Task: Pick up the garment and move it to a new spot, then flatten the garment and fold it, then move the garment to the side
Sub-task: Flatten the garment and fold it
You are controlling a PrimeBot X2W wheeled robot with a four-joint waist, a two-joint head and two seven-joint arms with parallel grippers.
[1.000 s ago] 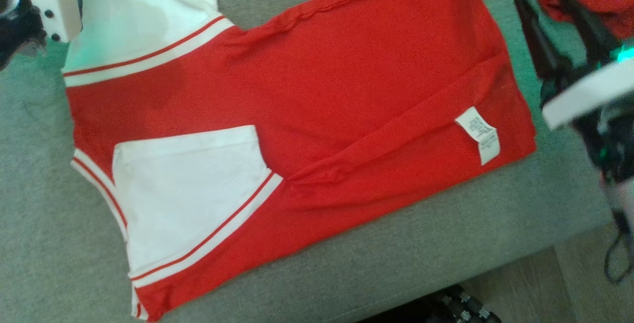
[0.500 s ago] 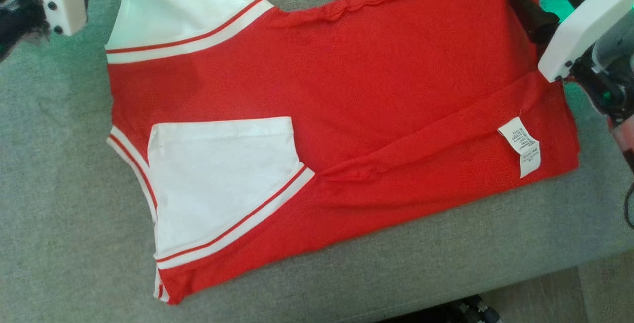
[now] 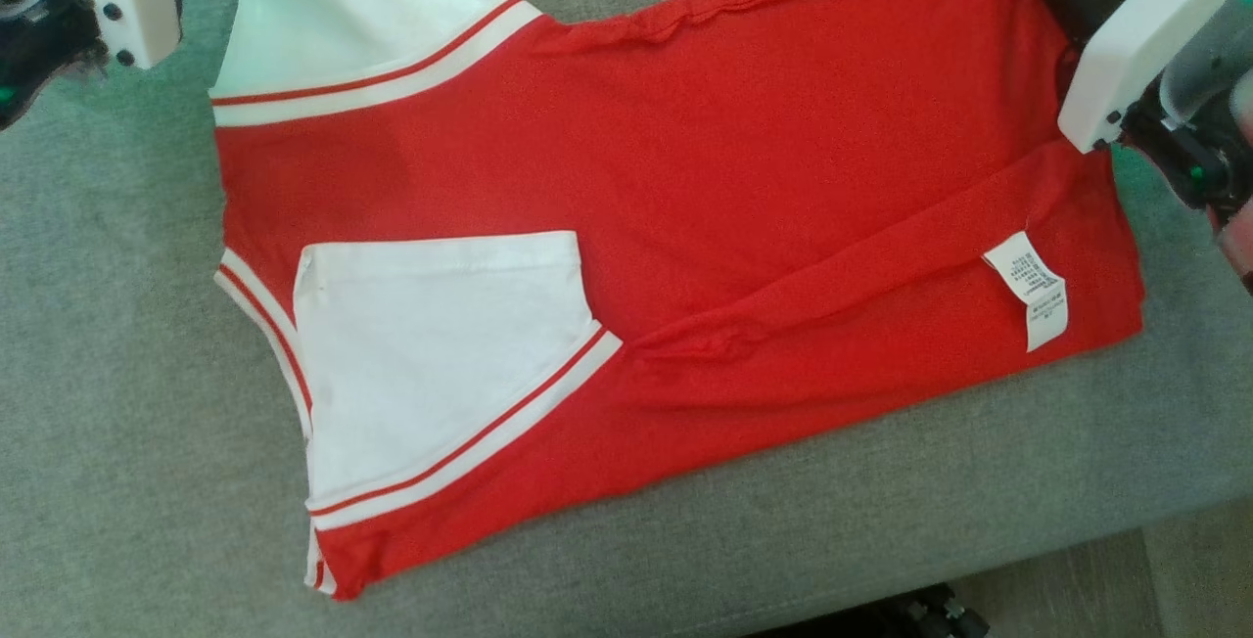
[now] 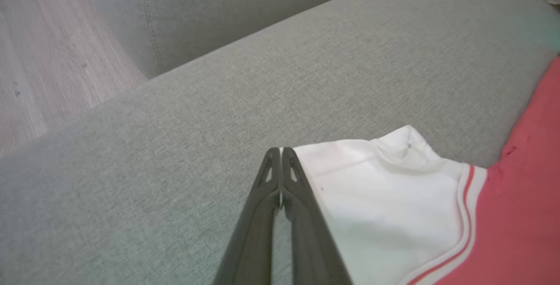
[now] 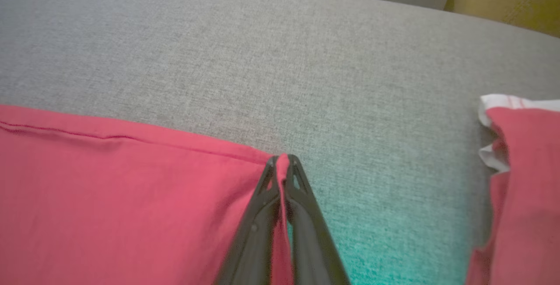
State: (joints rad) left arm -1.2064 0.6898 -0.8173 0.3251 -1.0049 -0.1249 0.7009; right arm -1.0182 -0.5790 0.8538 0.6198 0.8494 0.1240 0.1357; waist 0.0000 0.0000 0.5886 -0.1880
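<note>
The grey sofa (image 3: 117, 374) carried the red garment (image 3: 734, 178), spread flat between my two pincers. My right pincer (image 5: 283, 162) was clamped on its hem corner, with only a thin pinch of cloth at the tips. My left pincer (image 4: 280, 151) was closed just beside the white sleeve (image 4: 385, 197); whether it held cloth I could not tell. A lift could slip that shallow pinch or drag one end crooked.

Now right gripper (image 5: 282, 158) tight on garment (image 5: 131, 197)
</note>
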